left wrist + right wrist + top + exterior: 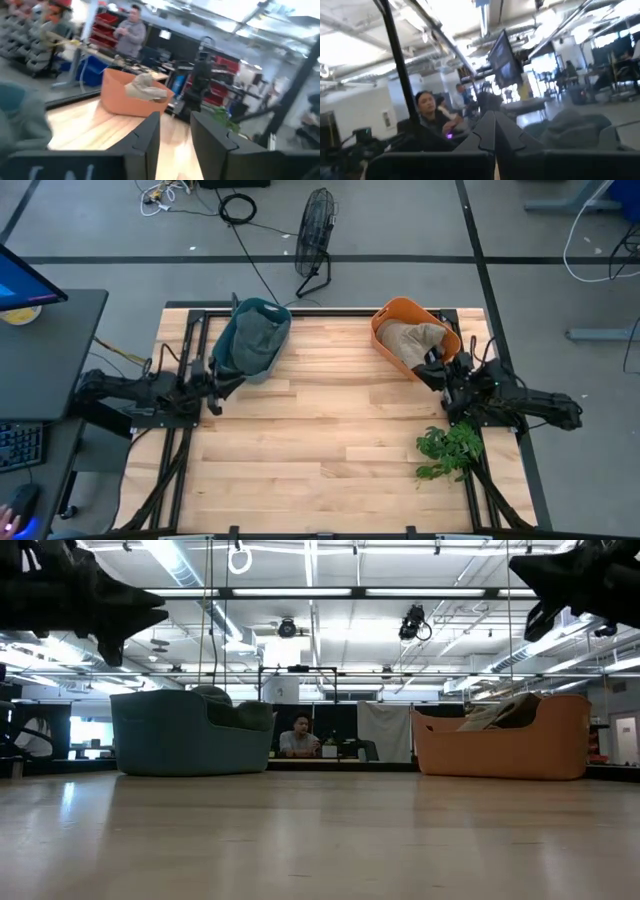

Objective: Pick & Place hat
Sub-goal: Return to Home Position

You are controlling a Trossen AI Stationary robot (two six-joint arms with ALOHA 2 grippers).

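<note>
A grey-green hat point(258, 330) lies in the teal basket point(243, 368) at the table's far left. A tan hat point(415, 338) lies in the orange basket point(392, 313) at the far right, and it also shows in the left wrist view as the tan hat point(145, 87). My left gripper point(214, 388) hangs open at the teal basket's near-left side, raised above the table. My right gripper point(433, 370) is shut just near-right of the orange basket; its fingers point(487, 132) meet. In the low view both arms point(80, 590) point(580, 580) hang high above the baskets point(190, 735) point(500, 740).
A green plant sprig point(450, 450) lies on the table near its right edge, in front of my right arm. A black fan point(316, 235) stands on the floor past the far edge. A wide stretch of bare wood point(320, 440) runs between the arms. People are in the room behind.
</note>
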